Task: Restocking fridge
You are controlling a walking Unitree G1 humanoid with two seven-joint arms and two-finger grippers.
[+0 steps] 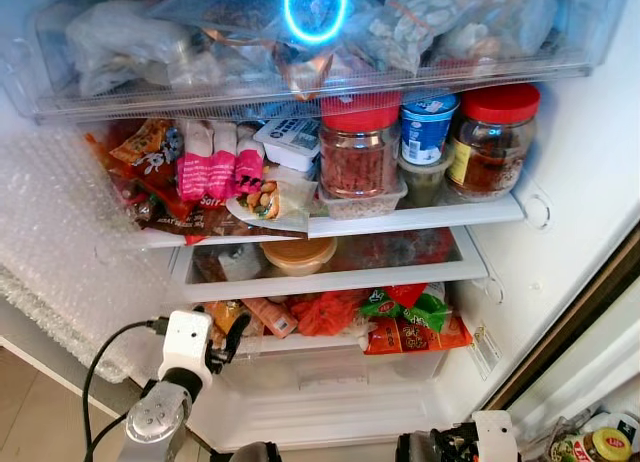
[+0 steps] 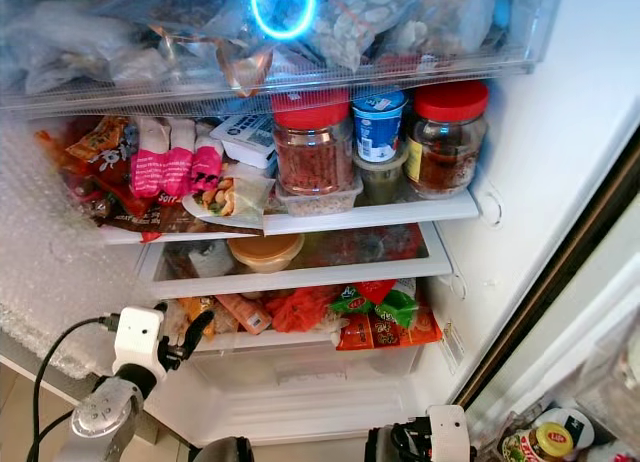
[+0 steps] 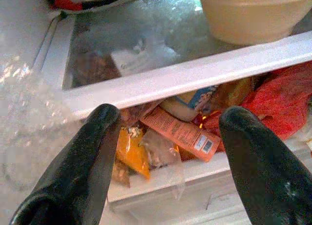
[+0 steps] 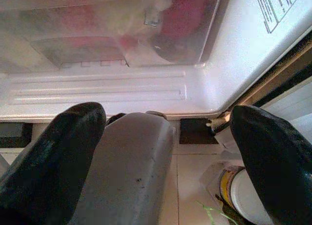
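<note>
I see the fridge (image 1: pixel 560 232) open and already very full. My left gripper (image 1: pixel 232 337), at the lower left, has its jaws spread and empty by the snack drawer (image 3: pixel 161 178). My right gripper (image 4: pixel 165 152) hangs low, jaws spread. Jars (image 1: pixel 600 444) wait at the lower right, I think.

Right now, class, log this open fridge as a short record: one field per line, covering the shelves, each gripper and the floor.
Top shelf: two red-lidded jars with a blue-lidded tub between, pink packets on the left
Middle shelf: tan lidded bowl
Lower shelf: red bag, green and orange snack packs
Left gripper: open, raised before the lower shelf's left end
Right gripper: open, low, holding nothing
Floor, right: yellow-lidded jar
</note>
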